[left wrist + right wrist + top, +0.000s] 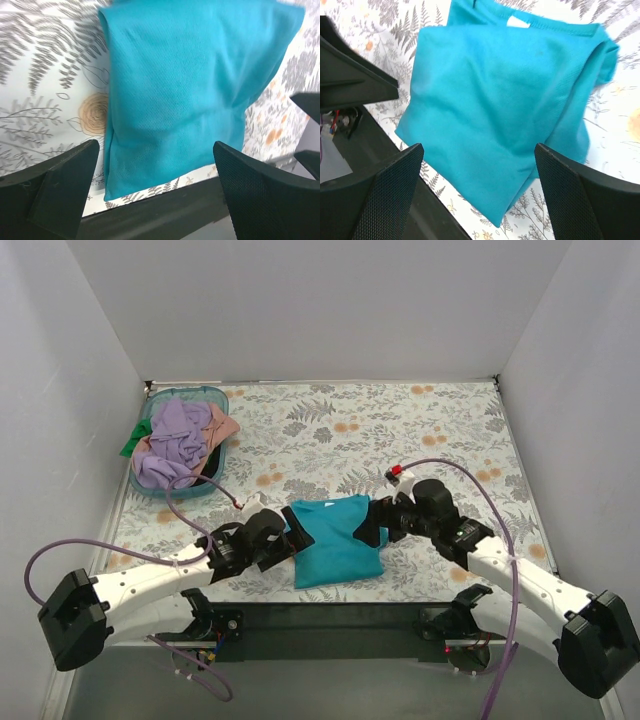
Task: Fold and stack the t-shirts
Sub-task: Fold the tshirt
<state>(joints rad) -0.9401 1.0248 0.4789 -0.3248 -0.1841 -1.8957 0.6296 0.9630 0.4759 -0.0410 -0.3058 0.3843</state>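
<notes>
A teal-blue t-shirt (335,540) lies folded into a rough rectangle on the floral table near the front edge. It also fills the left wrist view (185,85) and the right wrist view (510,100). My left gripper (291,539) is open and empty at the shirt's left edge, its fingers (60,192) spread above the middle of that edge. My right gripper (372,526) is open and empty at the shirt's upper right corner, its fingers (582,192) held over the cloth. Both grippers hold nothing. More shirts, lavender (170,445), salmon-pink (222,427) and green (132,445), lie crumpled in a basket.
A teal plastic basket (150,485) stands at the back left of the table. The table's black front edge (330,615) runs just below the folded shirt. White walls close in the table on three sides.
</notes>
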